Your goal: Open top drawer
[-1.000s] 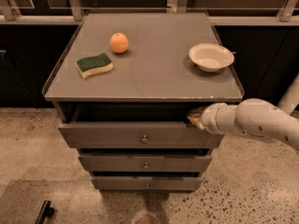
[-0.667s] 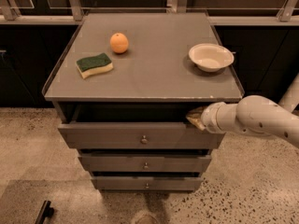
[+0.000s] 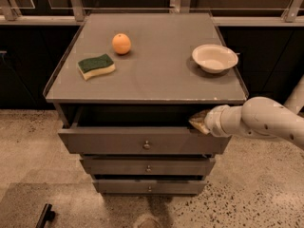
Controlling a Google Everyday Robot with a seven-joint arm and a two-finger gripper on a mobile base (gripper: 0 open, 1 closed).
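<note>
— Where is your gripper?
— My gripper (image 3: 199, 122) is under the front edge of the worktop (image 3: 156, 80), near its front right corner, at the upper right rim of the top drawer (image 3: 109, 141). My arm (image 3: 261, 122) reaches in from the right.
— Spread or pinching?
— Pinching. The tip sits in shadow there, though it seems to touch the drawer's rim.
— And the drawer?
— It juts forward of the worktop's front edge, with a dark gap above its front and its round knob (image 3: 147, 145) at the centre. The middle drawer (image 3: 114, 166) and bottom drawer (image 3: 118, 186) sit further back beneath it.
— On top?
— An orange (image 3: 121, 43) toward the back left corner, a green-and-yellow sponge (image 3: 96, 66) just in front of it near the left edge, and a white bowl (image 3: 214, 58) near the right edge.
</note>
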